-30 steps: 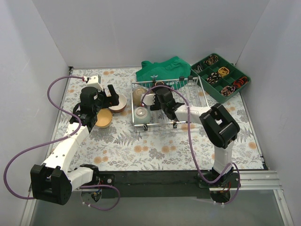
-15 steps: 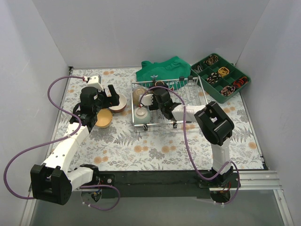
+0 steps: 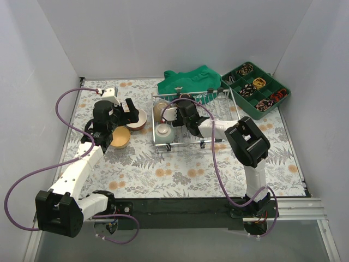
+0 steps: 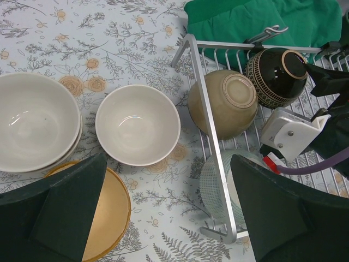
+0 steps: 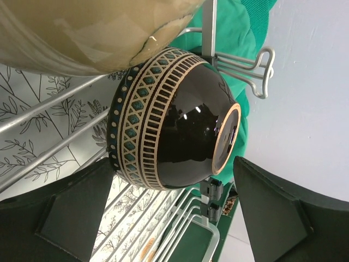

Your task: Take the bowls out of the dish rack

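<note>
The silver wire dish rack [image 3: 218, 117] holds three bowls: a tan bowl [image 3: 160, 111] upside down, a black patterned bowl [image 3: 184, 97] on its side at the back just right of it, and a pale green bowl [image 3: 163, 132]. My right gripper [image 3: 185, 107] is open inside the rack, its jaws either side of the black bowl [image 5: 169, 131] without touching it. My left gripper [image 3: 131, 111] is open and empty above the table left of the rack, over a white bowl [image 4: 137, 124], a stack of white bowls [image 4: 35, 128] and a yellow bowl [image 4: 106, 210].
A green cloth [image 3: 188, 81] lies behind the rack. A green compartment tray [image 3: 256, 90] with small items stands at the back right. The rack's left rail [image 4: 210, 136] runs just right of the left gripper's open space. White walls enclose the table.
My right gripper has moved a little to the left and farther in toward the black bowl. The left arm has barely moved.
</note>
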Controlling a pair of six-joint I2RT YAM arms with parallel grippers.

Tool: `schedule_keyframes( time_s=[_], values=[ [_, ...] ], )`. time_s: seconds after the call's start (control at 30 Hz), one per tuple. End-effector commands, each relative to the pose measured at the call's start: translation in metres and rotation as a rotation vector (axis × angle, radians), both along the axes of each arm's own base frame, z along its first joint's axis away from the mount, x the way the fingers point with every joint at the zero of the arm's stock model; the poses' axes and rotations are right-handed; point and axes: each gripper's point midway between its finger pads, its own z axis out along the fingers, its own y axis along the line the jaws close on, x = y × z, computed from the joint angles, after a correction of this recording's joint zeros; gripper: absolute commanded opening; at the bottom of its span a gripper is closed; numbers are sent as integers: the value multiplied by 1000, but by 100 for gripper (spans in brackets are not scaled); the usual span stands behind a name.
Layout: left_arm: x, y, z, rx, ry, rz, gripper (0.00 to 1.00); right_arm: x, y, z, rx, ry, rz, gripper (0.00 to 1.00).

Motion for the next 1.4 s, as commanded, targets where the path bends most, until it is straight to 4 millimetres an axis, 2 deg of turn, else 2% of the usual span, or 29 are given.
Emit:
schedule_keyframes(
  time_s=[0.0, 0.17, 0.33, 0.43, 0.47, 0.57, 0.63, 0.67, 0.77, 0.97, 1.03, 1.37],
  values=[
    [0, -3, 4, -2, -19, -15, 98, 8, 7, -12, 22, 29, 0, 99],
    [1, -3, 2, -2, -15, -14, 98, 10, 4, -24, 16, 44, -20, 98],
    [1, -3, 3, -4, -16, -14, 98, 16, -6, -24, -5, -13, -76, 93],
    [1, -3, 2, -2, -15, -14, 98, 14, -10, -20, 22, -40, -93, 85],
    [1, -3, 2, -4, -14, -14, 98, 15, -10, -13, 42, -57, -97, 82],
    [-1, -8, 2, -15, -12, -42, 98, 10, -12, -5, 83, -67, -105, 64],
    [-1, -8, 3, -15, -14, -42, 98, 5, -13, -3, 102, -65, -108, 57],
    [-1, -8, 4, -15, -17, -44, 98, 4, -14, 4, 121, -73, -110, 52],
    [-1, -8, 2, -14, -14, -44, 98, -2, -14, 13, 172, -68, -114, 46],
    [-1, -9, 3, -18, -16, -48, 98, -15, -21, 21, 235, -50, -128, 41],
    [-2, -9, 4, -17, -21, -49, 98, -22, -24, 18, 250, -27, -132, 40],
    [-3, -11, 6, -24, -26, -60, 98, -42, -23, 50, 487, 77, -180, 33]
  ],
)
